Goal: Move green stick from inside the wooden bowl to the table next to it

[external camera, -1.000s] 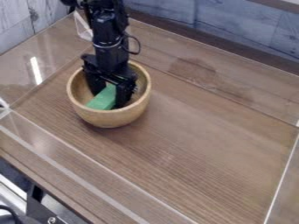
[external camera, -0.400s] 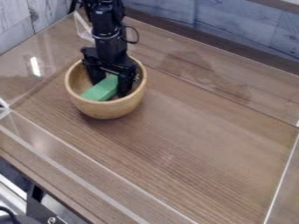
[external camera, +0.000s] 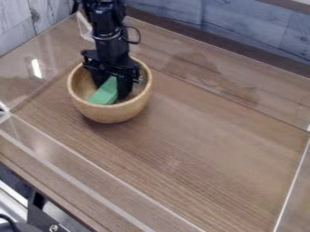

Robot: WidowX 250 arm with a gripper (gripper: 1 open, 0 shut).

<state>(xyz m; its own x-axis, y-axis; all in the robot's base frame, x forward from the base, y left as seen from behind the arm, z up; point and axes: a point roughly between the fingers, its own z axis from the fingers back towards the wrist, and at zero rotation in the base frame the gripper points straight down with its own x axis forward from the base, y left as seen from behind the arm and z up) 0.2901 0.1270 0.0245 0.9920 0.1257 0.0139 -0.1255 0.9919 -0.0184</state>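
From where I stand, the green stick (external camera: 104,93) is inside the wooden bowl (external camera: 111,112), and the end effector (external camera: 122,76) is right down in there with it. The dark fingers reach over the rim from the far side, and they meet the stick around its upper end, on the side towards the right of the view. The rest of the stick slants away from them, down and to the left across the bowl. The end effector looks clenched, but I can't tell whether the stick is properly between the fingers or only beside and beneath them. Nor can I make out whether it is lifted off the bottom of the bowl or resting on it.

The bowl itself stands upright on the brown wooden surface (external camera: 200,136), over on the left side of the view.

Plenty is hard to see. The black arm (external camera: 109,23) comes in from the top, where the picture cuts it off, and it covers the bowl's far rim and much of the inside. The fingertips blur into the dark parts and shadow around them, and the stick's upper end is partly lost behind them. Some dark equipment (external camera: 34,214) at the lower left is cut off by the edge too.
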